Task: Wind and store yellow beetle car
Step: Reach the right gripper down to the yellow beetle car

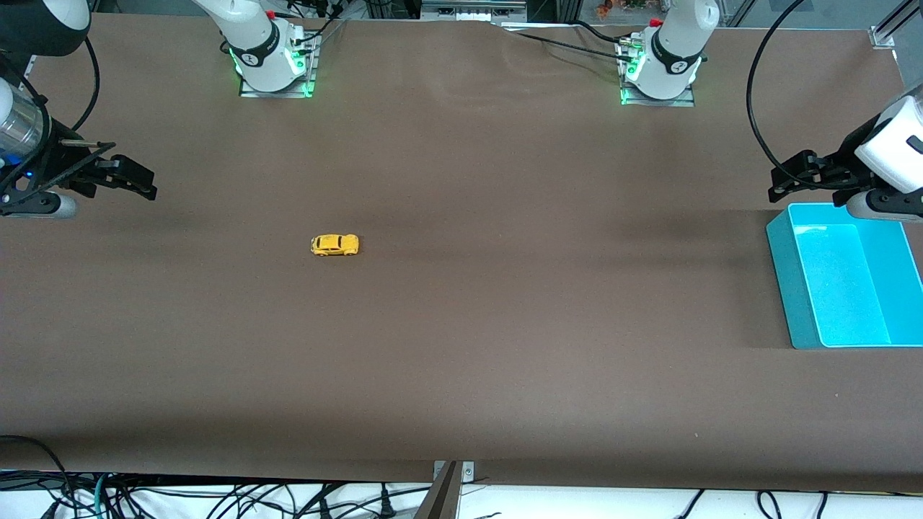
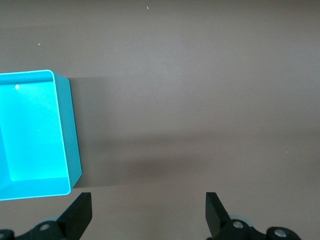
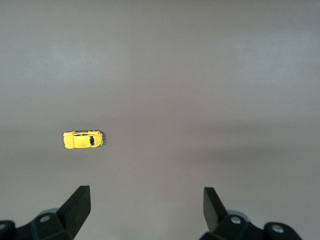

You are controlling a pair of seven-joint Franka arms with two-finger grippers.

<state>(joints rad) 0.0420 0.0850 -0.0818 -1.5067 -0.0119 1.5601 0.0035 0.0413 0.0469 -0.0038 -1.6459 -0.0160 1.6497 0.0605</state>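
The yellow beetle car point(image 1: 334, 245) stands on its wheels on the brown table, toward the right arm's end. It also shows in the right wrist view point(image 3: 82, 139). My right gripper point(image 1: 133, 180) is open and empty, up in the air over the table's edge at the right arm's end, well apart from the car; its fingertips point(image 3: 80, 201) show in the right wrist view. My left gripper point(image 1: 789, 176) is open and empty, up over the table beside the teal bin point(image 1: 786, 274), which also shows in the left wrist view point(image 2: 72, 145).
The teal bin is an open rectangular box at the left arm's end of the table, with nothing in it. Both arm bases point(image 1: 270, 58) stand along the table's edge farthest from the front camera. Cables hang below the table's near edge.
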